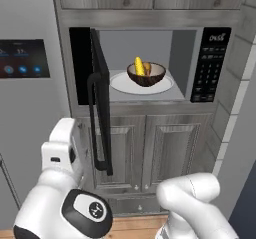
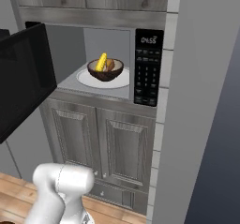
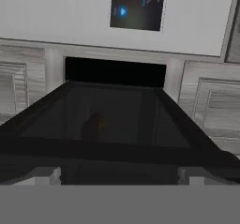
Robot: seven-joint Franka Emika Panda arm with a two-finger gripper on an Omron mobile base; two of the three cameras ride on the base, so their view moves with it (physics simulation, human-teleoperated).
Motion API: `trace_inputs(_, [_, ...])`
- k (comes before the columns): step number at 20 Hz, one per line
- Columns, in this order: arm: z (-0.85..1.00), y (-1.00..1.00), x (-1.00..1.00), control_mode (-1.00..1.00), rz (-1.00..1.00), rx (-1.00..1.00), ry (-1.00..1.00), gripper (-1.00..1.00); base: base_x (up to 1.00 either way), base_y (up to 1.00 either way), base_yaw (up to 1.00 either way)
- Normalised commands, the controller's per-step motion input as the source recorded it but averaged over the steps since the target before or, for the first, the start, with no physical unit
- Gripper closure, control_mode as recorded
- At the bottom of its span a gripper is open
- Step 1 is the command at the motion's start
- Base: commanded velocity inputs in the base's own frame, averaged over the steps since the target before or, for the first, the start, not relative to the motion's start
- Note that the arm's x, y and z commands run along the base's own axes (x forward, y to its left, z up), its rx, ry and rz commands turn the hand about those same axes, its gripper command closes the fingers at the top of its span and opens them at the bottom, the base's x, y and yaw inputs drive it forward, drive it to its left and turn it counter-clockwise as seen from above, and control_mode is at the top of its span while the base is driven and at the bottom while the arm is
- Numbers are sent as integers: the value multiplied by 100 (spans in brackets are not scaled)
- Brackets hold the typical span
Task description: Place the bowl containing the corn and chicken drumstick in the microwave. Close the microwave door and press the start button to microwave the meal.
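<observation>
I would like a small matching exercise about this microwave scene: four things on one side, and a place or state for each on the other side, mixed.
Things:
1. bowl
2. corn
3. microwave door
4. button panel

Places or states:
A. swung open to the left
B. on the white turntable inside the microwave
C. at the right of the opening
D. leaning inside the bowl, yellow

Pairs: 1-B, 2-D, 3-A, 4-C

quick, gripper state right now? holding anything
Gripper: open, holding nothing, its fingers on the outer side of the microwave door.
</observation>
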Motion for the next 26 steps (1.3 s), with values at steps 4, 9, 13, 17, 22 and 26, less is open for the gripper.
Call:
trace_inputs(4, [-3,49,58,-100,-6,-12,0,-100,0,0,0])
trace_inputs(9, [-9,26,73,-100,-6,-7,1,-100,0,0,0])
trace_inputs(13, [-15,0,65,-100,-7,-3,3,-100,0,0,0])
trace_inputs(17, [-7,-12,59,-100,-10,-1,8,-100,0,0,0])
trace_inputs(22, [0,-19,49,-100,-11,0,11,-100,0,0,0])
trace_inputs(26, [0,-51,3,-100,-15,0,9,-100,0,0,0])
